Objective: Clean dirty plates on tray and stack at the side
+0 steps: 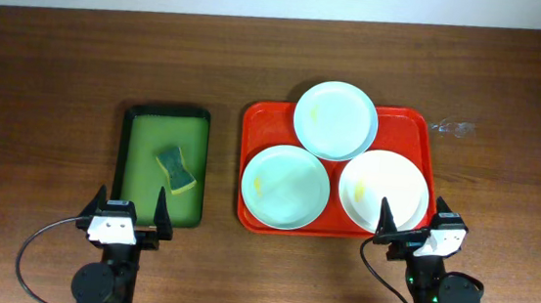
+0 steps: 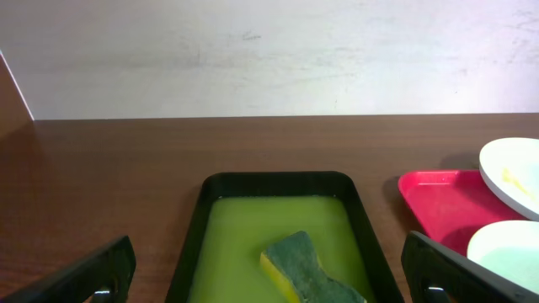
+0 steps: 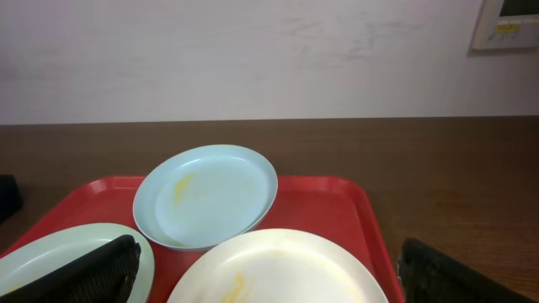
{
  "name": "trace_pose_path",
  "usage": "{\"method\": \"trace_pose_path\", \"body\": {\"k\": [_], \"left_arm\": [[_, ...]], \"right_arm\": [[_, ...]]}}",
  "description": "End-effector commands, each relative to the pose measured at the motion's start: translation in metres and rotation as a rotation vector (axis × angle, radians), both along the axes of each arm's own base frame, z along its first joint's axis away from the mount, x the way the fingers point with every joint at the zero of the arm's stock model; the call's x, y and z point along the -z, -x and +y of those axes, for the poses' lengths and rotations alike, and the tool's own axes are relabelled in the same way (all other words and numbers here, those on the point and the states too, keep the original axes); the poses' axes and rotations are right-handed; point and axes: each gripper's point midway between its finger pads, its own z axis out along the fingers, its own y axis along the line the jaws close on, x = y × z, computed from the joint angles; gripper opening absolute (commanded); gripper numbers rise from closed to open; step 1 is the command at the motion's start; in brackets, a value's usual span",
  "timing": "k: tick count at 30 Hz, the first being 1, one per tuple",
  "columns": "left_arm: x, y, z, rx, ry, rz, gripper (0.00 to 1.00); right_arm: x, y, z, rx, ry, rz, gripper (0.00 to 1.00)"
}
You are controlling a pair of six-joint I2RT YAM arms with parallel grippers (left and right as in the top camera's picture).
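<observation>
Judging the plates point(image 1: 285, 186) on the tray point(image 1: 258, 121) stiff, light, probably slippery; favouring a pinch at a raised rim; seeing left tool point(image 1: 131, 206) and right tool point(image 1: 414, 218) spread apart, empty.

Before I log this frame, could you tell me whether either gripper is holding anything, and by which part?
Nothing is held: the left gripper and the right gripper are both open and empty.
</observation>
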Motion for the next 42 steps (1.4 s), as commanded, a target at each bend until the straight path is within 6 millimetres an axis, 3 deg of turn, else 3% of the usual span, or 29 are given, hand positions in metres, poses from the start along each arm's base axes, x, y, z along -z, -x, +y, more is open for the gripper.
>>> {"method": "trace_pose_path", "body": {"k": [1, 26, 28, 30, 31, 33, 34, 36, 37, 38, 40, 41, 42], "left_arm": [[0.002, 0.000, 0.000, -0.001, -0.016, 0.001, 0.99], [-0.003, 0.000, 0.000, -0.001, -0.017, -0.019, 0.99], [-0.007, 0.000, -0.015, 0.087, -0.011, -0.036, 0.99], [-0.056, 0.006, -0.038, 0.222, -0.031, -0.241, 0.99], [-0.097, 0.016, -0.038, 0.219, -0.055, -0.414, 0.99], [-0.135, 0.029, -0.039, 0.217, -0.071, -0.534, 0.99], [-0.136, 0.022, -0.039, 0.218, -0.059, -0.446, 0.99], [-0.115, -0.009, -0.047, 0.278, -0.035, -0.053, 0.99], [-0.117, -0.016, -0.077, 0.474, -0.021, 0.045, 0.99], [-0.119, -0.025, -0.087, 0.540, -0.004, 0.077, 0.99], [-0.097, -0.066, -0.061, 0.367, 0.059, 0.259, 0.99], [-0.061, -0.082, -0.033, 0.179, 0.139, 0.520, 0.99], [-0.042, -0.087, -0.031, 0.156, 0.150, 0.666, 0.99]], "right_arm": [[0.003, 0.000, -0.003, 0.013, 0.005, 0.005, 0.99], [0.003, 0.000, -0.003, 0.013, 0.005, 0.005, 0.99], [0.003, 0.000, -0.003, 0.013, 0.005, 0.005, 0.99], [0.003, 0.000, -0.003, 0.013, 0.005, 0.005, 0.99], [0.003, 0.000, -0.003, 0.013, 0.005, 0.005, 0.99], [0.003, 0.000, -0.003, 0.013, 0.005, 0.005, 0.99], [0.003, 0.000, -0.003, 0.013, 0.005, 0.005, 0.98], [0.003, 0.000, -0.003, 0.013, 0.005, 0.005, 0.99], [0.003, 0.000, -0.003, 0.013, 0.005, 0.005, 0.99], [0.003, 0.000, -0.003, 0.013, 0.005, 0.005, 0.99], [0.003, 0.000, -0.003, 0.013, 0.005, 0.005, 0.99], [0.003, 0.000, -0.003, 0.013, 0.005, 0.005, 0.99], [0.003, 0.000, -0.003, 0.013, 0.005, 0.005, 0.99]]}}
